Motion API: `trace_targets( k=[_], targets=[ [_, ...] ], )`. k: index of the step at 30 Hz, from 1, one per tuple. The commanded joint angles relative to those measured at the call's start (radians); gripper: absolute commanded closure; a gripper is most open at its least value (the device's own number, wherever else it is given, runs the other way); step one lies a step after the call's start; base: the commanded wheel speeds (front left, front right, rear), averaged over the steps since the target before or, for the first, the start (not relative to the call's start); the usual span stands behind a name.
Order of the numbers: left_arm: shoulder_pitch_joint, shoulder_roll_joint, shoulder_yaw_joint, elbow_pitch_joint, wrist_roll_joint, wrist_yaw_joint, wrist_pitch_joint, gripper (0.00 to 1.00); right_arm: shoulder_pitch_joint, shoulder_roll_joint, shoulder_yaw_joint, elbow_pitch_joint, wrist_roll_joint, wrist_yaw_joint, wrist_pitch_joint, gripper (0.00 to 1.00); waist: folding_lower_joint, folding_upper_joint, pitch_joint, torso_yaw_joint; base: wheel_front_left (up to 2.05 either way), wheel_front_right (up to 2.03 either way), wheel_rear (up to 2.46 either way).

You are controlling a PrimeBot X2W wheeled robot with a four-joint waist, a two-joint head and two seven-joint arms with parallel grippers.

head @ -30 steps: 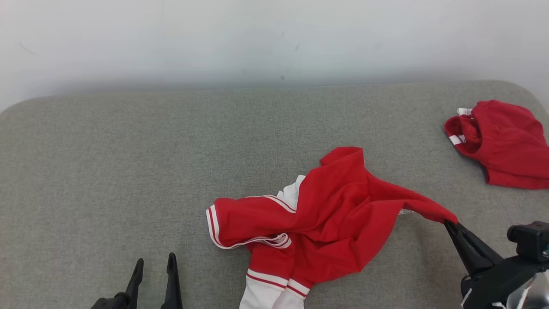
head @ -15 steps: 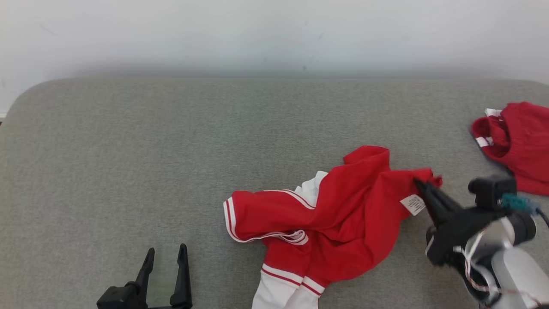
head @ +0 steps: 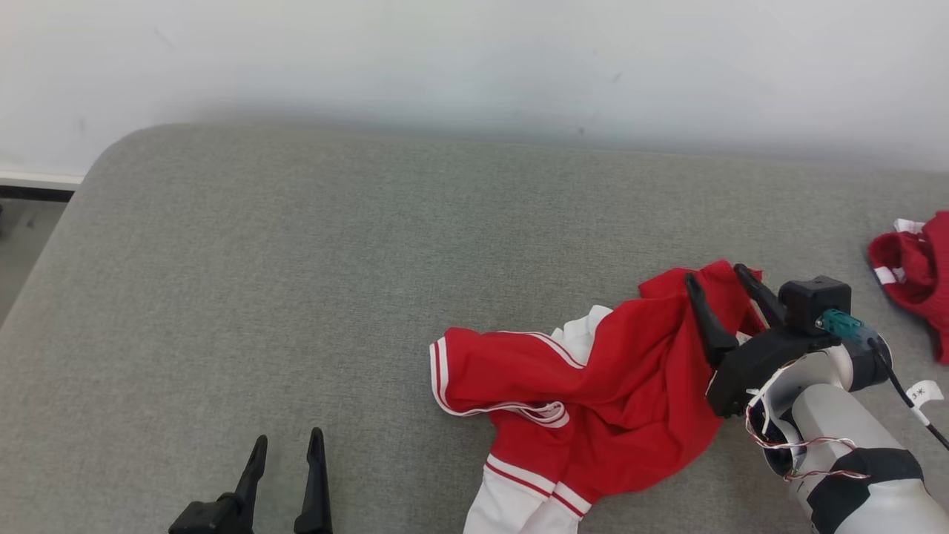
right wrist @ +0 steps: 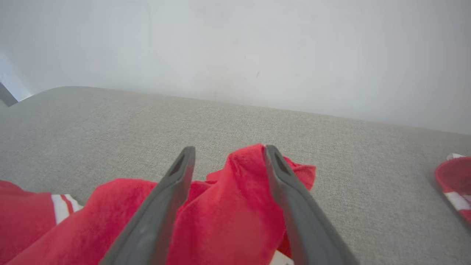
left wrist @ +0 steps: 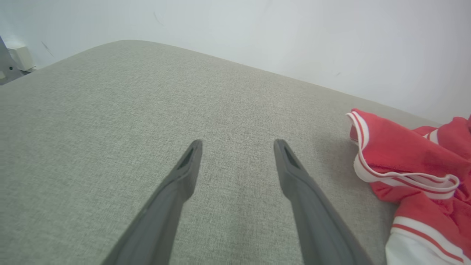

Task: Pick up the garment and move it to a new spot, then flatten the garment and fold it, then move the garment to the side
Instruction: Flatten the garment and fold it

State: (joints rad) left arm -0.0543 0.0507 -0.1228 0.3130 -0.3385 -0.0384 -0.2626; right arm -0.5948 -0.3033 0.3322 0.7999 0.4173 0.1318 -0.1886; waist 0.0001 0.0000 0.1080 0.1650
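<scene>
1. One grey fabric cushion [head: 296, 259] with rounded corners fills most of the head view. One plain white wall [head: 445, 52] runs across the top of the frame.
2. Two red garments lie on the cushion, well apart from each other.
3. The garment [head: 630, 393] of the task, a crumpled red jersey, sits at the lower centre-right of the head view. Red-and-white striped trim curls along the left side of the heap. Two white sleeve ends [head: 511, 512], each banded with red stripes, run off the bottom edge of the frame.
4. The second red garment [head: 916, 282] is bunched, with small bits of white trim, and is cut off by the right edge at mid-height.
5. There are two grippers, each with two long dark fingers.
6. The right gripper [head: 715, 273] reaches in from the lower right on a pale forearm and lies over the jersey's upper right tip. Its jaws are spread wide and pinch nothing. In the right wrist view, a peak of the red cloth [right wrist: 228, 221] rises between the fingers and touches the inner side of the right-hand one.
7. The left gripper [head: 288, 435] sits at the lower left of the head view, fingers pointing up the frame. Its jaws are wide apart and empty, over bare cushion. In the left wrist view, the jersey's striped edge [left wrist: 412, 162] lies at the right of the frame, apart from the fingers.
</scene>
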Motion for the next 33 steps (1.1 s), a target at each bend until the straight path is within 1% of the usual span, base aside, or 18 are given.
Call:
trace_targets(
  k=[1, 3, 8, 12, 16, 20, 25, 28, 29, 33],
  targets=[
    [0.014, -0.001, 0.003, -0.003, 0.009, -0.001, -0.003, 0.0, -0.003, -0.005, 0.007, 0.01, 0.02, -0.002, -0.018, 0.0, -0.0001, 0.0, -0.01, -0.023, 0.0, 0.0, 0.0],
    [0.017, -0.001, 0.015, -0.006, 0.017, -0.003, -0.003, 0.0, -0.002, -0.012, 0.022, 0.007, 0.053, -0.002, -0.043, 0.0, -0.0001, 0.0, -0.015, -0.041, 0.0, 0.0, 0.0],
    [0.02, -0.001, 0.014, -0.019, 0.031, -0.015, -0.003, 0.0, 0.065, -0.06, 0.023, -0.041, 0.104, -0.002, -0.073, 0.0, -0.0001, 0.0, -0.022, -0.068, 0.0, 0.0, 0.0],
    [0.041, -0.001, -0.02, -0.031, 0.051, -0.033, -0.003, 0.0, 0.151, -0.081, -0.051, -0.121, 0.12, -0.002, -0.077, 0.0, -0.0001, 0.0, -0.027, -0.078, 0.0, 0.0, 0.0],
    [0.07, -0.001, -0.084, -0.014, 0.079, -0.05, -0.003, 0.0, 0.267, -0.051, -0.15, -0.208, 0.099, -0.002, -0.077, 0.0, -0.0001, 0.0, -0.033, -0.085, 0.0, 0.0, 0.0],
    [0.096, 0.0, -0.145, 0.025, 0.112, -0.066, -0.003, 0.0, 0.35, -0.006, -0.218, -0.26, 0.06, -0.002, -0.077, 0.0, -0.0001, 0.0, -0.029, -0.093, 0.0, 0.0, 0.0],
    [0.11, 0.002, -0.218, 0.082, 0.171, -0.084, -0.003, 0.0, 0.396, 0.044, -0.281, -0.312, 0.029, -0.002, -0.077, 0.0, -0.0001, 0.0, -0.019, -0.1, 0.0, 0.0, 0.0],
    [0.108, 0.015, -0.278, 0.107, 0.205, -0.09, -0.003, 0.0, 0.424, 0.07, -0.322, -0.352, 0.009, -0.002, -0.077, 0.0, -0.0001, 0.0, -0.017, -0.105, 0.0, 0.0, 0.0],
    [0.108, 0.015, -0.278, 0.107, 0.205, -0.09, -0.003, 0.0, 0.424, 0.07, -0.322, -0.352, 0.009, -0.002, -0.077, 0.0, -0.0001, 0.0, -0.017, -0.105, 0.0, 0.0, 0.0],
    [0.106, 0.041, -0.339, 0.124, 0.248, -0.09, -0.003, 0.0, 0.468, 0.096, -0.35, -0.398, -0.021, -0.002, -0.077, 0.0, -0.0001, 0.0, -0.022, -0.112, 0.0, 0.0, 0.0]
  ],
)
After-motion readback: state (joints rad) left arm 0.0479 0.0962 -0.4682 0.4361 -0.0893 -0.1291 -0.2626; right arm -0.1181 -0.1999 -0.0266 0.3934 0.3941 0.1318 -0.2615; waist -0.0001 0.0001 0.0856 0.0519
